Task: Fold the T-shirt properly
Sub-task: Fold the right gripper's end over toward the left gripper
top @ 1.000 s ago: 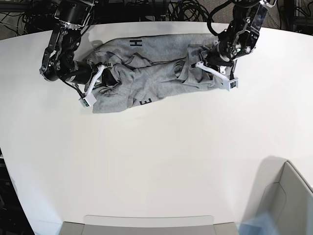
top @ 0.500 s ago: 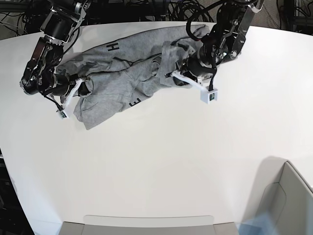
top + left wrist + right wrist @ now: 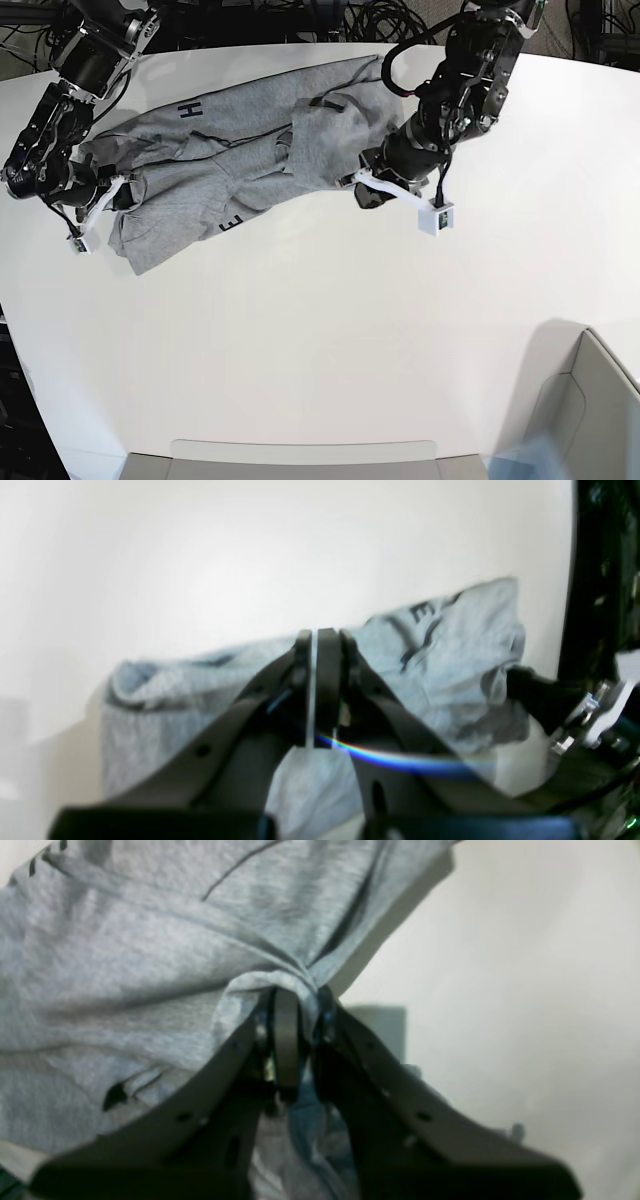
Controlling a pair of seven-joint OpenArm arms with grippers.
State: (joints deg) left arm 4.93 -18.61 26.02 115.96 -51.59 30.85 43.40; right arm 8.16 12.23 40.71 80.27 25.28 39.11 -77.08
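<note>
The left pincer (image 3: 320,634) is pressed together, with only a thin slit between its fingers. The slit shows no cloth pinched at the tips. In the base view, this pincer is located at the lower edge of the right-hand part of the T-shirt (image 3: 340,140); whether the tips touch the fabric cannot be determined.

The right pincer (image 3: 300,1002) is pinching the T-shirt. A gathered fold (image 3: 307,995) passes between its fingertips, and creases run outward from the grip. In the base view, this pincer is positioned at the left end of the garment.

The T-shirt is grey and lies on the white table (image 3: 300,340), across the upper left and upper middle of the base view. It forms a long, bunched band, set diagonally, with its right end higher than its left. A black letter H (image 3: 190,109) is visible on the upper strip, and a black letter E (image 3: 231,222) near the lower edge. A loose flap (image 3: 150,243) extends below the right pincer toward the bottom of the view.

A grey bin (image 3: 590,400) is located at the lower right corner, well apart from the T-shirt.
</note>
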